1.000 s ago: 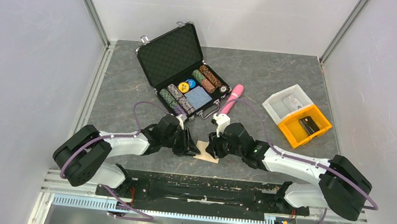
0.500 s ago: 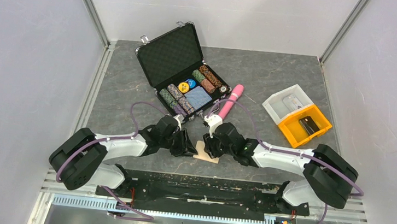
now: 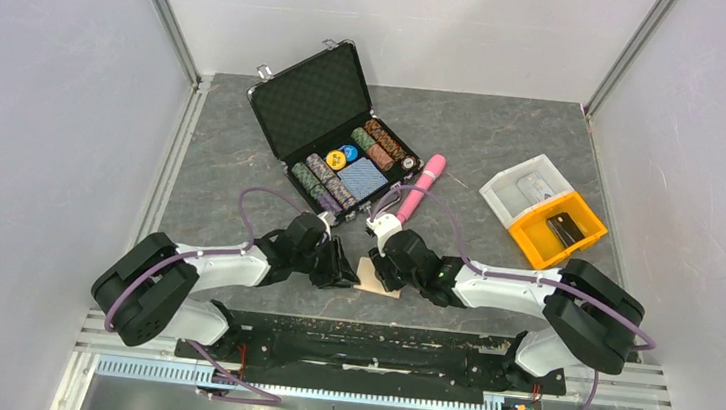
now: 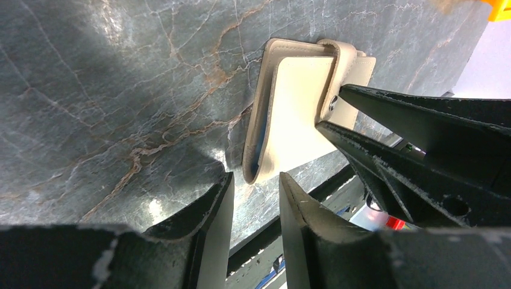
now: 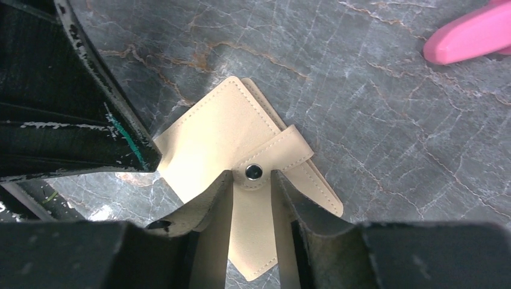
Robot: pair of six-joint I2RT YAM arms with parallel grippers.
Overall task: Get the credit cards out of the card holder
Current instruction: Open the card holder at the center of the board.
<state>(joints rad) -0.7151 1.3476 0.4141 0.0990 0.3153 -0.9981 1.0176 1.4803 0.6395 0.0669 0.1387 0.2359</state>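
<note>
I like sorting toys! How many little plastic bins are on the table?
2. A white bin sits on the right side. An orange bin is right beside it, a bit nearer the robot. I can't see any others hiding.

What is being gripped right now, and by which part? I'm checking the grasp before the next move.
The right gripper appears to pinch the card holder by its snap tab; the left gripper holds nothing.
</note>
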